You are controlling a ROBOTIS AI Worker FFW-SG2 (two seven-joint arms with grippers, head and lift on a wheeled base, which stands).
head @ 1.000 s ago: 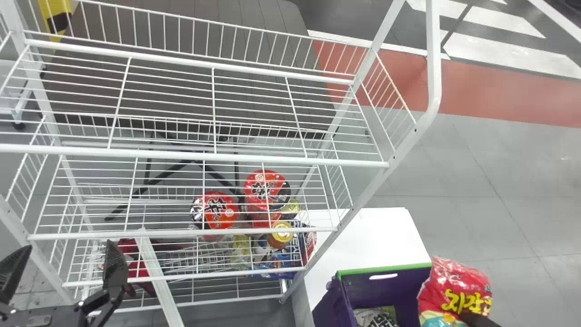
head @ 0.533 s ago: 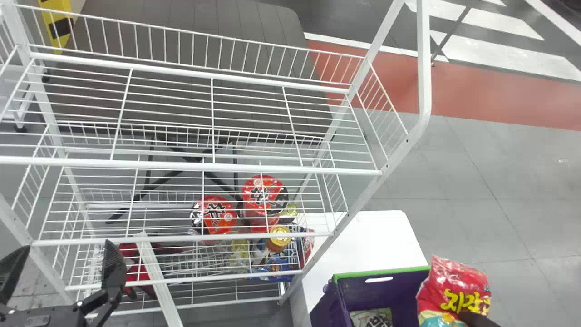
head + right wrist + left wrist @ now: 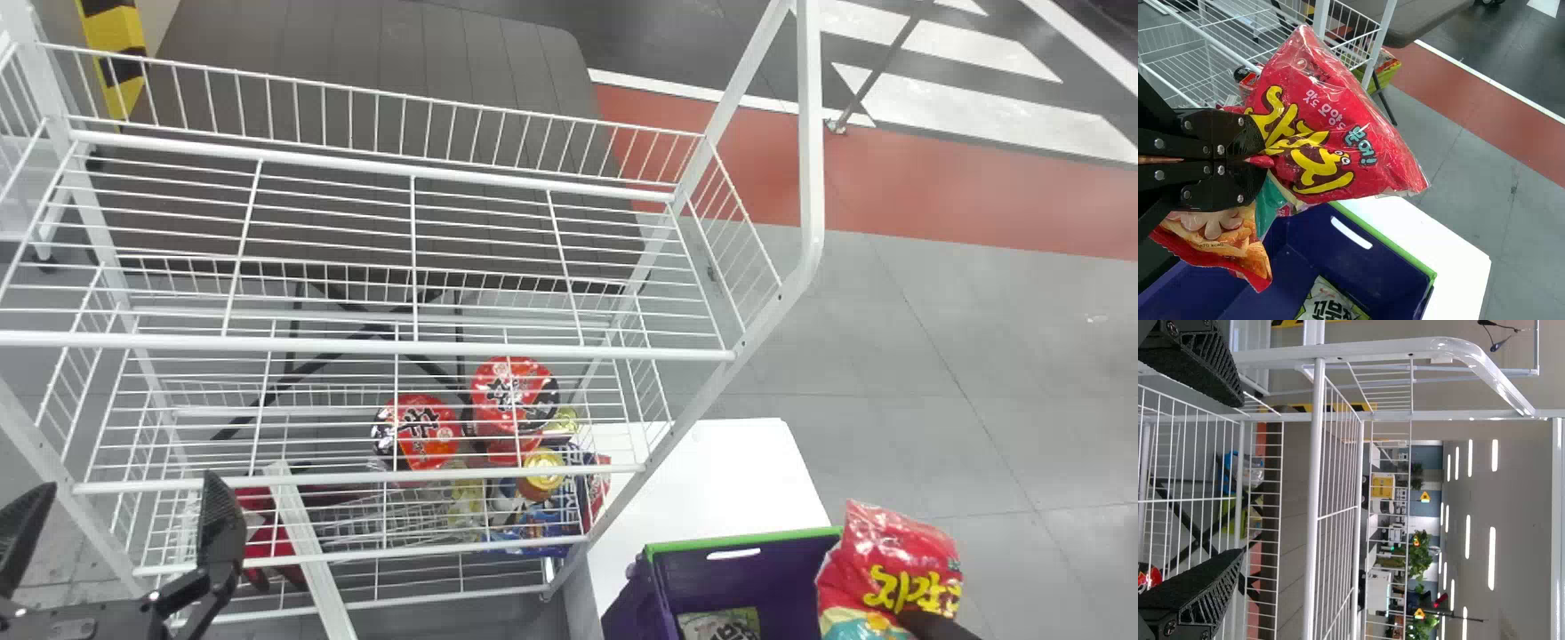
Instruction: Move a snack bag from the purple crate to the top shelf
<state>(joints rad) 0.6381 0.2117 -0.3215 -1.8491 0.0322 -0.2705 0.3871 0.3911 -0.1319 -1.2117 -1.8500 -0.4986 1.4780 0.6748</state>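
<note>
Gray flr (image 3: 889, 356) w/ red strip (image 3: 942, 191), dk tbl (image 3: 516, 53), ceiling lts (image 3: 1491, 558), plants (image 3: 1421, 550).

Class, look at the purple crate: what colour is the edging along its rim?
The crate's rim edging is bright green, seen best in the head view.

The rack (image 3: 807, 133) stands on the left, with a table (image 3: 356, 53) behind it. Beside the rack's right end is the surface (image 3: 729, 471), the crate (image 3: 742, 539) standing short of its far edge. A packet (image 3: 725, 624) lies in the crate. The snack bag (image 3: 889, 569) is in the right hand (image 3: 929, 620), at the crate's right side. Below the top shelf (image 3: 444, 346), toward the rack's right end, two tubs (image 3: 514, 397) sit side by side. The left hand (image 3: 126, 498) is before the rack's left end.
</note>
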